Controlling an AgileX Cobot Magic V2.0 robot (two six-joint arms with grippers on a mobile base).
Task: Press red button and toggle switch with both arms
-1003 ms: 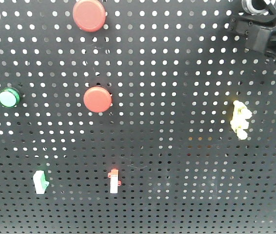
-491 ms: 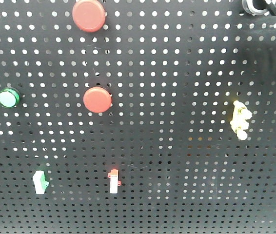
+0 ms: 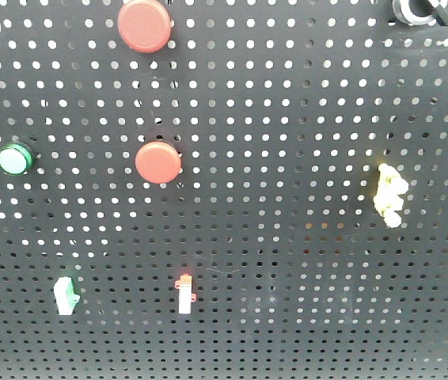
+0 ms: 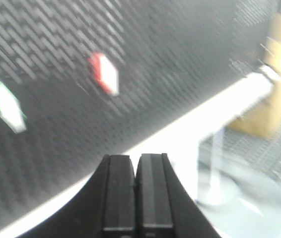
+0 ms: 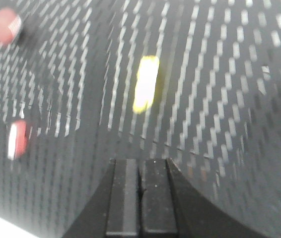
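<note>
Toggle switch: top right corner of the front view, silver ring cut by the frame edge, toggle switch (image 3: 414, 9) with its black lever poking down and to the right; nothing touches it
Red buttons: two on the pegboard (image 3: 287, 119); upper red button (image 3: 145, 25) at top centre-left, middle red button (image 3: 158, 162) below it; both stand bare, and I cannot tell which one is meant
What changed: a second ago my right arm was a dark bulk just below the toggle switch, and a dark smudge of my left arm sat at the lower left edge; both are now gone from the front view
Left jaws: pressed flat together, holding nothing; my left wrist view is smeared by motion, with the red-tipped switch (image 4: 104, 73) and green-tipped switch (image 4: 4, 105) above them and the white desk (image 4: 215, 114) edge to the right
Right jaws: also closed tight on nothing; the yellow switch (image 5: 145, 83) blurs past straight ahead, well apart from them
Meaning: both arms look pulled back from the board; I judge the contact phase is over or broken off; whether the button went in or the lever flipped, these views do not settle
</note>
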